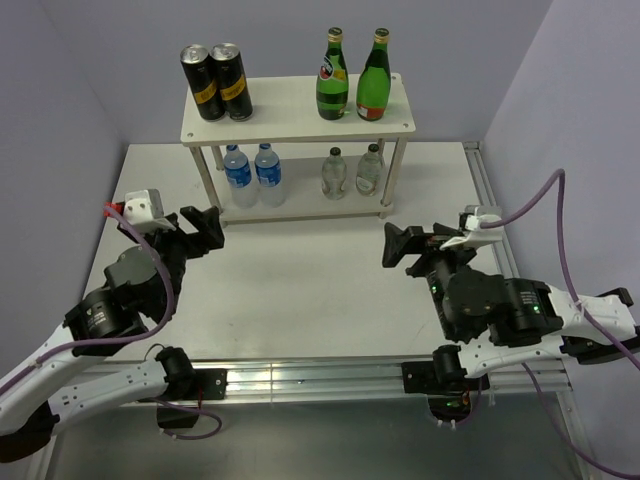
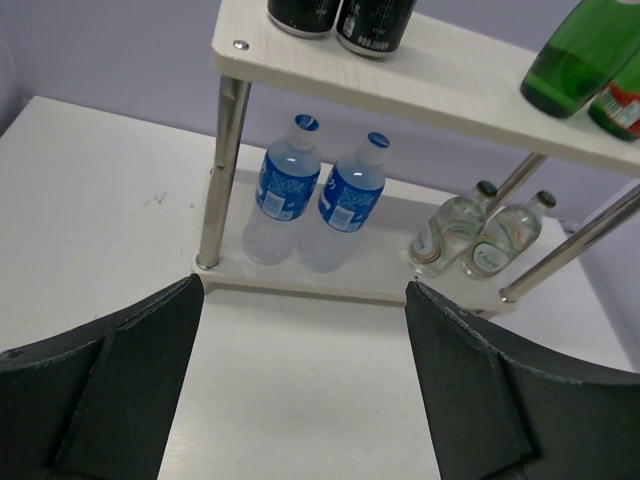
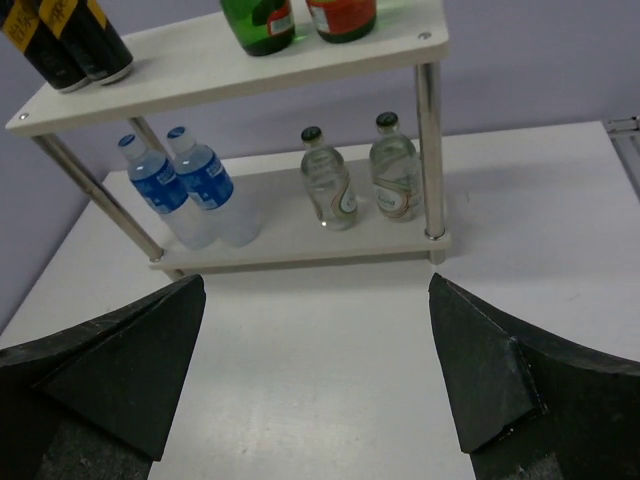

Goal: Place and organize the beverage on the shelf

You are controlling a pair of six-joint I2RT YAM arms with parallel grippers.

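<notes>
The small cream-white two-tier shelf (image 1: pixel 290 112) is standing lengthwise along the far edge of the white tabletop (image 1: pixel 300 290), holding black cans (image 1: pixel 217 82) and assorted bottles (image 1: pixel 252 175). The left gripper (image 1: pixel 205 228) and right gripper (image 1: pixel 400 245) are facing it, jaws apart, empty, about equally near.

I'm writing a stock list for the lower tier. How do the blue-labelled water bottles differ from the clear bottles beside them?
The blue-labelled water bottles have blue caps and wraps; the clear bottles have dark caps and pale labels. The water bottles stand at the left end of the shelf, the clear bottles at its right. Both pairs are upright, side by side, on the lower board.
</notes>
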